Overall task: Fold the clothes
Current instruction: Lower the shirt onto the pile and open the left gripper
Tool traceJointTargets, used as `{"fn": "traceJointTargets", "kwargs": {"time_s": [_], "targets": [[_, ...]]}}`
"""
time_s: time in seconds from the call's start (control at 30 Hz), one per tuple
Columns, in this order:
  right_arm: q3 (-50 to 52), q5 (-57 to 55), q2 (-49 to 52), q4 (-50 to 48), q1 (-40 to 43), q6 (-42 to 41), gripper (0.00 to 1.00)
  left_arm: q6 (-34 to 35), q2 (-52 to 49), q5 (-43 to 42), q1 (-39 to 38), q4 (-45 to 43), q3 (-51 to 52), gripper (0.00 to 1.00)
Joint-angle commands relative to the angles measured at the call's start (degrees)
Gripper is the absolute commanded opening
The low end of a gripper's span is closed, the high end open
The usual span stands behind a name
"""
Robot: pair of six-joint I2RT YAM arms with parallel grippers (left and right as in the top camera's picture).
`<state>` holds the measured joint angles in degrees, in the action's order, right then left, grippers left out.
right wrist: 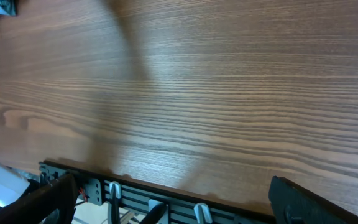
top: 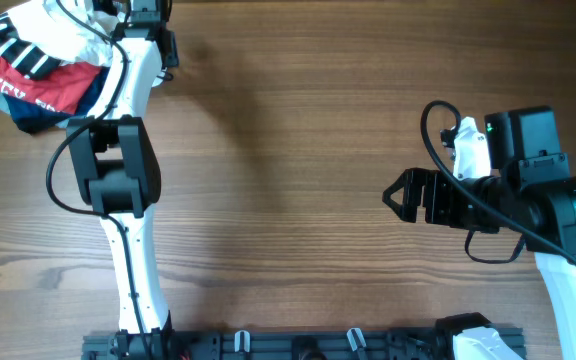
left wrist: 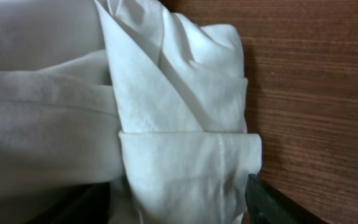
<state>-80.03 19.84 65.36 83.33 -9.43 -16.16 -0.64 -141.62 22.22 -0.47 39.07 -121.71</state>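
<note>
- Overhead: white shirt (top: 63, 25) is lying bunched on the clothes pile (top: 28, 85) at the table (top: 288, 150) far-left corner, L gripper (top: 128, 14) right at it. R gripper (top: 408, 197) is sitting wide open, empty.
- L wrist: fingers (left wrist: 272, 202) are straddling a shirt fold; can't tell if clamped.
- R wrist: bare wood only.
- I'm judging this as the pickup step; next needs a firm pinch, then a drag to centre.

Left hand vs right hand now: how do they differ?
Left hand is at the clothes pile, straddling a fold of the white shirt; right hand hangs over bare table. Left hand has fabric filling its gap; right hand is wide open, nothing between its fingers. Both have dark fingers.
</note>
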Motion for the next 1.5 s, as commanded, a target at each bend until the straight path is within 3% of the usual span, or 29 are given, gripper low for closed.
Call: {"fn": "traceJointTargets", "kwargs": {"time_s": [0.0, 0.27, 0.37, 0.43, 0.5, 0.53, 0.57, 1.07, 1.47], "targets": [[-0.11, -1.05, 0.07, -0.2, 0.13, 1.03, 0.99, -3.23, -1.46, -5.07, -0.04, 1.92, -0.09, 0.69], [-0.11, -1.05, 0.07, -0.55, 0.13, 1.05, 1.0, -3.43, -1.77, -4.59, 0.11, 2.1, -0.04, 0.69], [-0.11, -1.03, 0.07, -0.48, 0.13, 1.03, 1.0, -3.43, -1.79, -4.61, 0.46, 2.16, 0.0, 0.65], [-0.11, -1.03, 0.07, -0.52, 0.13, 0.98, 0.99, -3.43, -1.81, -4.61, 1.01, 2.16, 0.0, 0.56], [-0.11, -1.05, 0.07, -0.55, 0.13, 1.01, 1.0, -3.43, -1.81, -4.61, 1.42, 2.23, 0.0, 0.35], [-0.11, -1.05, 0.07, -0.57, 0.13, 0.98, 0.99, -3.41, -1.81, -4.63, 1.6, 2.21, 0.0, 0.1], [-0.11, -1.05, 0.07, -0.63, 0.13, 1.01, 1.0, -3.41, -1.79, -4.63, 1.6, 2.01, 0.0, 0.04], [-0.11, -1.01, 0.07, 0.35, 0.13, 0.7, 0.99, 0.09, 12.79, -4.81, -5.03, -1.2, -2.4, 0.04], [-0.11, -1.01, 0.07, 0.74, 0.13, 0.76, 0.99, 8.26, 20.24, -3.98, 5.64, 2.4, -2.38, 0.04]]}}
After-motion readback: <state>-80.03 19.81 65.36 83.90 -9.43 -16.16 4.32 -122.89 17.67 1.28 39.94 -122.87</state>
